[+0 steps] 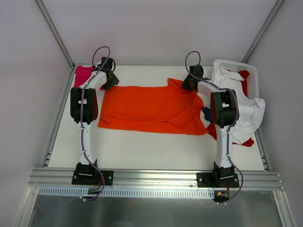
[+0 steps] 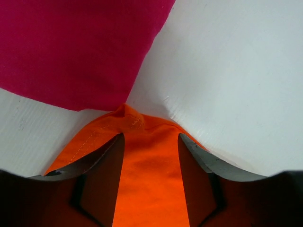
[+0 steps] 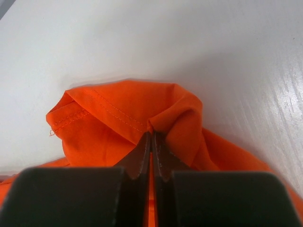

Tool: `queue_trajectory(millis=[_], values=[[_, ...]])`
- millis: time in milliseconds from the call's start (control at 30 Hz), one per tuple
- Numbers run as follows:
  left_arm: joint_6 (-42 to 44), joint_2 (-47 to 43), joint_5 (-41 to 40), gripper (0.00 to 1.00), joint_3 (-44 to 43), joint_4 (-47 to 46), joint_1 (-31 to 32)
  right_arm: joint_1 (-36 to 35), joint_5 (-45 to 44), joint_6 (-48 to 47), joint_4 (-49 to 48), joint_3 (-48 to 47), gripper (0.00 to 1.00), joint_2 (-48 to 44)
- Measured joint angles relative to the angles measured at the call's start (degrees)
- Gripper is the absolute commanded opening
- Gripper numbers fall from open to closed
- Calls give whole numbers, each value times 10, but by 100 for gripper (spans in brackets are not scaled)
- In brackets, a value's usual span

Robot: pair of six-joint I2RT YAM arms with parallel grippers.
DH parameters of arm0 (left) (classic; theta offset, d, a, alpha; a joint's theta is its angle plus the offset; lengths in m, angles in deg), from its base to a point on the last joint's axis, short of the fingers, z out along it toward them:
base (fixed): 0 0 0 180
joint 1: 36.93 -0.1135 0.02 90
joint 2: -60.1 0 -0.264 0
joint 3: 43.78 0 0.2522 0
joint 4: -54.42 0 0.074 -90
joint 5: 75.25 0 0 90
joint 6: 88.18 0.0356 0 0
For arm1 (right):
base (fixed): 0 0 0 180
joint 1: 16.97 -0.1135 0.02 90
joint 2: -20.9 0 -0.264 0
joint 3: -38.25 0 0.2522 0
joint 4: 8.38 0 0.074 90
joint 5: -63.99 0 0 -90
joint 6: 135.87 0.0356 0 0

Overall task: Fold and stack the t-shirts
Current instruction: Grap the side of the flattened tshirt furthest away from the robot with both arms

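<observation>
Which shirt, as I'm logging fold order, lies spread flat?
The orange t-shirt, laid across the middle. The magenta t-shirt sits far-left, partly hidden; the white t-shirt and red t-shirt are heaped at the basket.

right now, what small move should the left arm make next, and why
Probably close the left fingers on the orange t-shirt. They stand apart astride its far left corner, with cloth lying between them. The right fingers are pinched shut on a bunch of the same shirt at its other far end, so closing would likely give both arms a hold for the fold.
</observation>
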Motion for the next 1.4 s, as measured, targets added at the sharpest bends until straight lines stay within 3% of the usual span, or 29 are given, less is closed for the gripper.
queue_trajectory(millis=[167, 333, 500, 833, 1267, 1400], values=[[0, 0, -8, 47, 1, -1, 0, 1, 3, 1, -8, 5, 0, -1], [-2, 0, -30, 59, 1, -1, 0, 2, 7, 2, -9, 5, 1, -1], [-11, 0, -51, 59, 1, -1, 0, 2, 7, 2, -9, 5, 1, -1], [-18, 0, -76, 39, 1, -1, 0, 4, 12, 3, -10, 5, 1, -1], [-24, 13, -84, 0, -35, 22, 0, 6, 18, 4, -10, 5, 0, -1], [-24, 23, -90, 0, -49, 33, 0, 6, 19, 4, -10, 5, 1, -1]])
